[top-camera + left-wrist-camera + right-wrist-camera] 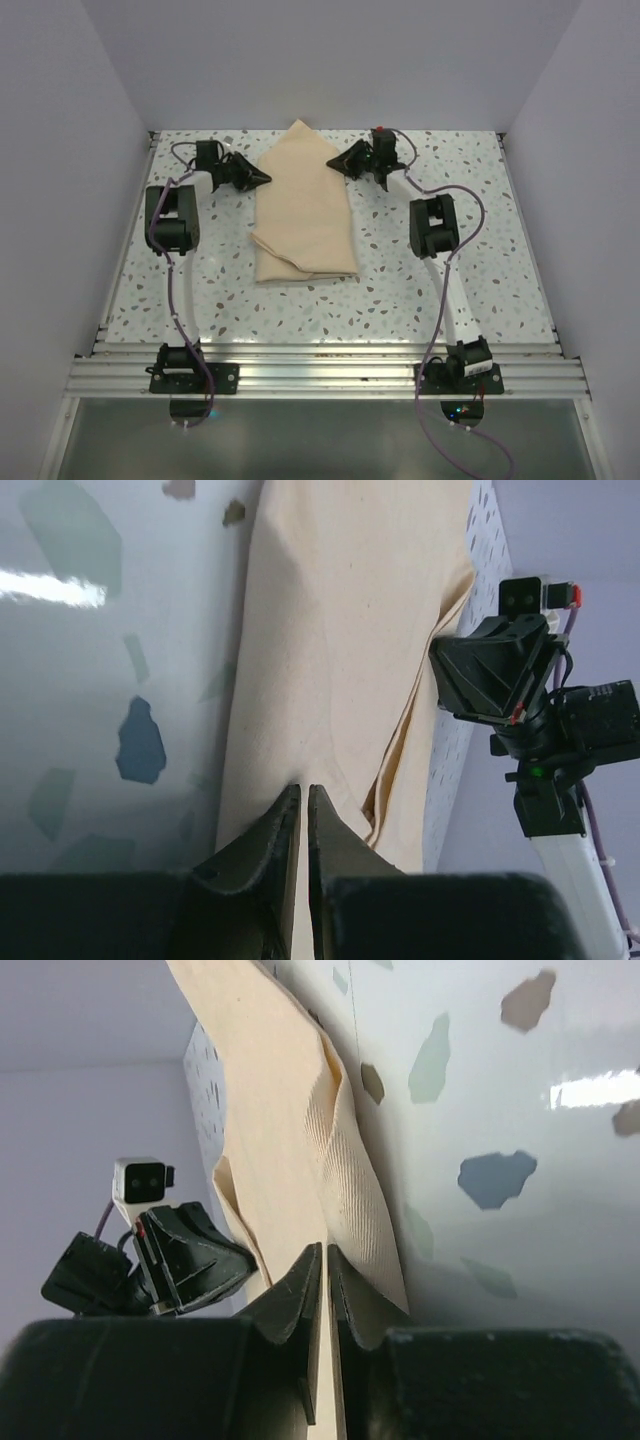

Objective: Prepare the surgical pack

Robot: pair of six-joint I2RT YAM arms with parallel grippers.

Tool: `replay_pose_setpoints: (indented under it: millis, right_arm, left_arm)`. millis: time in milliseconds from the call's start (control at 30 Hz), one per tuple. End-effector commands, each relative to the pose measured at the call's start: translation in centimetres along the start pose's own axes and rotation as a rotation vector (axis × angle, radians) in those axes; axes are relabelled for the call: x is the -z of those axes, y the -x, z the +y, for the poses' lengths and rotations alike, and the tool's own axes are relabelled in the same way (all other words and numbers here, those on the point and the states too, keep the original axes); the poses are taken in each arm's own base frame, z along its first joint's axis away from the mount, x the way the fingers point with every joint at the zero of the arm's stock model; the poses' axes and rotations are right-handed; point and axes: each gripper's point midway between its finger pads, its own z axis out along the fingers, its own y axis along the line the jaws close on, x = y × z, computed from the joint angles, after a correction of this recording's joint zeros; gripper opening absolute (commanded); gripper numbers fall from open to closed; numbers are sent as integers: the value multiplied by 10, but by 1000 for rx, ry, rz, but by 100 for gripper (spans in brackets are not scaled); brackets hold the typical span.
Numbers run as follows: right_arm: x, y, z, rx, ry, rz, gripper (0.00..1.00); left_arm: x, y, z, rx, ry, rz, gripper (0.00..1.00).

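The surgical pack's tan fabric sheet [305,205] lies folded flat on the speckled table, with a pointed far end. My left gripper [266,178] lies at its left edge, tips touching the fabric [340,630]. Its jaws [303,792] stand a thin slit apart, with cloth showing through the gap. My right gripper [332,163] meets the right edge near the point. Its jaws [325,1252] are also parted by a narrow slit over the fabric [280,1130]. Neither lifts the cloth. Each wrist view shows the other gripper across the sheet: right gripper [495,670], left gripper [190,1255].
The white speckled table [450,280] is boxed in by pale walls on the left, back and right. Aluminium rails [320,375] carrying both arm bases run along the near edge. A loose fold of the sheet sticks out at its near left corner [272,258].
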Motion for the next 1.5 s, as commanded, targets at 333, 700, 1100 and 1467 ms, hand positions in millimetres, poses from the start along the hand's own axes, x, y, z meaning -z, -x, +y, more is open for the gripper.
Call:
replay_pose_setpoints:
  millis: [333,700,1100,1467]
  right_arm:
    - [27,68,43,30,56,-157,29]
    - [32,42,1,234,-60,-13,58]
    - [64,25,10,221,-151,40,58]
    - [158,-24,65,280,-120,135,34]
  left_arm:
    - [19,92,-21,-110,-90,-199,32]
    - [12,75,-4,-223,54,-195,47]
    - [66,75,-18,-331,283,-313,45]
    - [104,-19,-81,-333,38,-143,24]
